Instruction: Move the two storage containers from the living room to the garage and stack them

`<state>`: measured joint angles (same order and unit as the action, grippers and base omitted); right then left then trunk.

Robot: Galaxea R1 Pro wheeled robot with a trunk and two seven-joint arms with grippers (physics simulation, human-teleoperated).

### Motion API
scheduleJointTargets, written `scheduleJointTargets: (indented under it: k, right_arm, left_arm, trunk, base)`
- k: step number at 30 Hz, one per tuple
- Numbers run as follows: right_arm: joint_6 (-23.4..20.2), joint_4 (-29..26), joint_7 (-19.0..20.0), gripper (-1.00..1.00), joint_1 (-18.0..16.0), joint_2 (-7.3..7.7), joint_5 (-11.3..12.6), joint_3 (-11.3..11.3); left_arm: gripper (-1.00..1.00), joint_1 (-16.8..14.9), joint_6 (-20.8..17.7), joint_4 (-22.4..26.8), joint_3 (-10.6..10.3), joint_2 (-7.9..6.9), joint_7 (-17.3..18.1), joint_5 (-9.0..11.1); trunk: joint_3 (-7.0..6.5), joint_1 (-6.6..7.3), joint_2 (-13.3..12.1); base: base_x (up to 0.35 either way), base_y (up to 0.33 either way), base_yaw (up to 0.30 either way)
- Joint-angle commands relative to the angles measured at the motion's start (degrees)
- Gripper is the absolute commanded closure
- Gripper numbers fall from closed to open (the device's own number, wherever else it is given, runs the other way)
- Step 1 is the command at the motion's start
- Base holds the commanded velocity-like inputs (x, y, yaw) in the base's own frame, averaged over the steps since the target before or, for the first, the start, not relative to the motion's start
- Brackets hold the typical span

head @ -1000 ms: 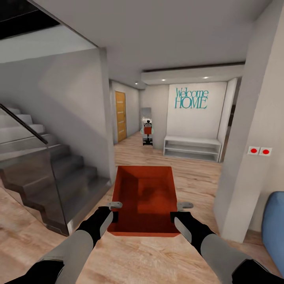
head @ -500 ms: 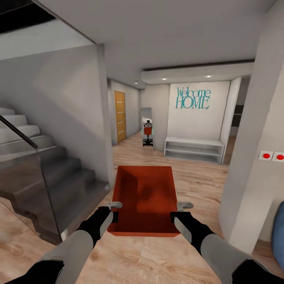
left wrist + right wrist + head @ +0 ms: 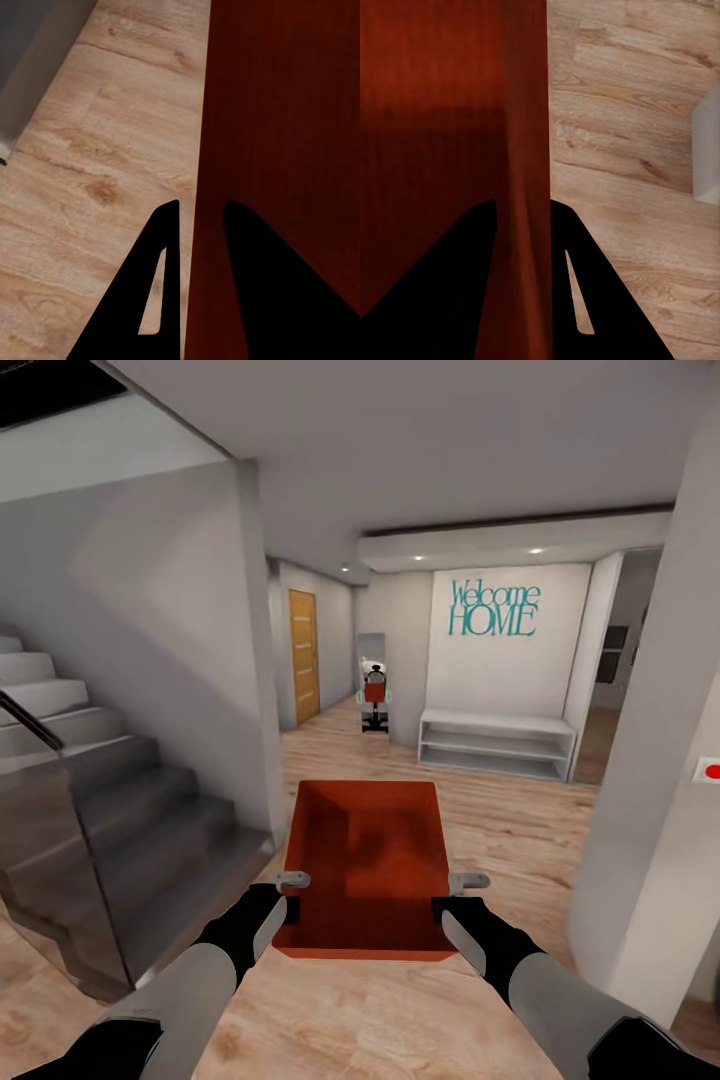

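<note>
Bin carried down the hallway

The orange-red container rides between both arms over wood floor; left gripper and right gripper each pinch a side wall. It looks stiff and light, best gripped on opposite rims.

Light wood plank floor; grey staircase left; white shelf unit beneath "Welcome HOME" wall lettering; orange door.

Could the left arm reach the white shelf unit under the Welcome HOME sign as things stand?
Probably not. The left pincer is clamped on the side wall of the storage container, shared with the right pincer, and the shelf unit sits far off across the wood floor.
</note>
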<state>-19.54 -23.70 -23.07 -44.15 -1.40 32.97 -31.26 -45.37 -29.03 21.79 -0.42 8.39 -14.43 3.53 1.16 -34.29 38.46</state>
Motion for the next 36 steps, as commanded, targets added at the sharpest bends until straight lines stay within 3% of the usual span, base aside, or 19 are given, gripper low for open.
scheduleJointTargets:
  k: [1,36]
  right_arm:
    - [-0.4,-0.2,-0.6,1.0,-0.1,0.08,-1.6,0.9]
    - [-0.4,-0.2,-0.6,1.0,-0.1,0.08,-1.6,0.9]
  left_arm:
    - [1.0,0.0,-0.7,-0.3,-0.4,-0.04,-1.5,-1.5]
    - [1.0,0.0,-0.7,-0.3,-0.4,-0.04,-1.5,-1.5]
  trunk:
    - [0.11,-0.06,0.1]
    - [0.65,-0.06,0.1]
  base:
    - [0.322,0.0,0.0]
    - [0.322,0.0,-0.027]
